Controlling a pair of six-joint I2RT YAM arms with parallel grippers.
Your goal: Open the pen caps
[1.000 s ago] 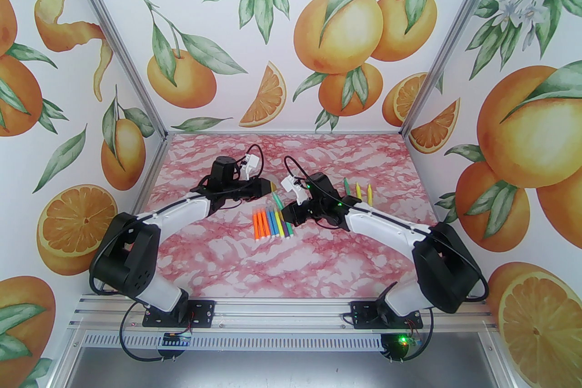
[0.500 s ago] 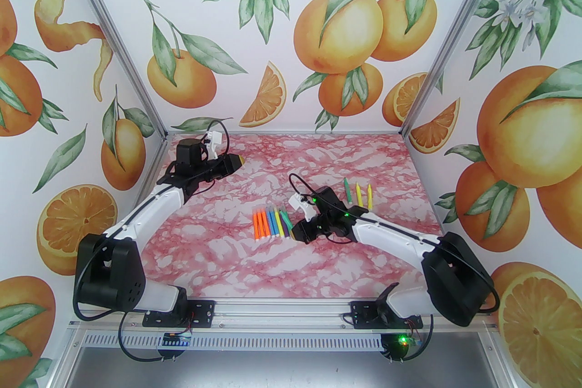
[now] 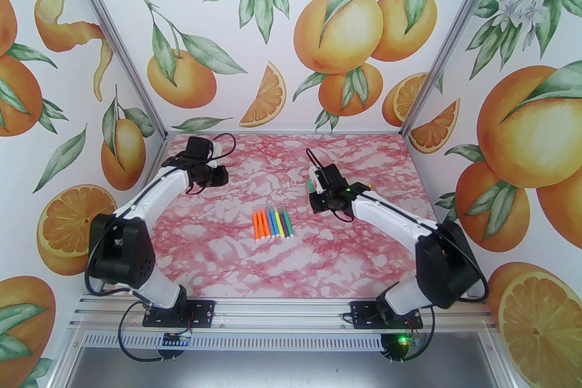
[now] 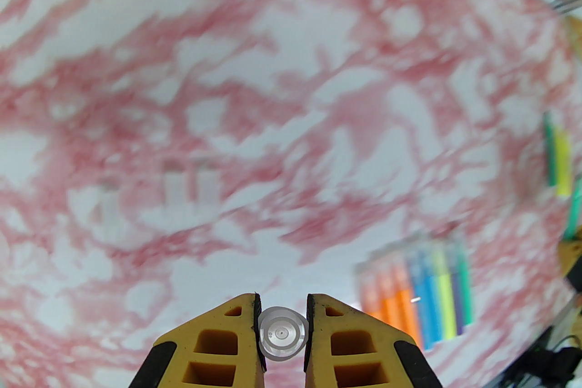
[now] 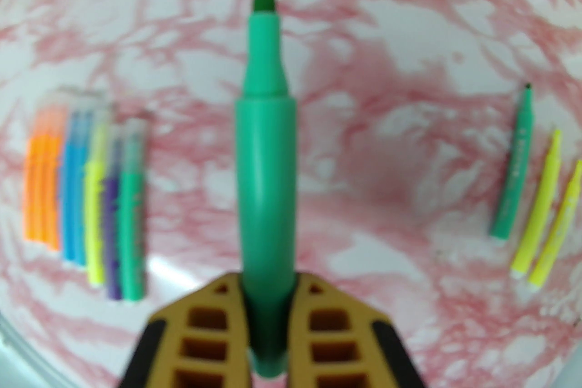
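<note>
- Left gripper (image 4: 282,309), well left of the marker row (image 3: 272,222), pinches a clear pen cap (image 4: 282,334).
- Right gripper (image 5: 268,279), right of the row, clamps an uncapped green marker (image 5: 266,158).
- Further right of the row lie three uncapped markers (image 5: 538,203).

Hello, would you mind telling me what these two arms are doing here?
The right gripper holds a green marker with its tip bare, while the left gripper, off to the left, pinches a clear cap. Three uncapped pens lie on the table to the right; a row of capped pens lies mid-table.
</note>
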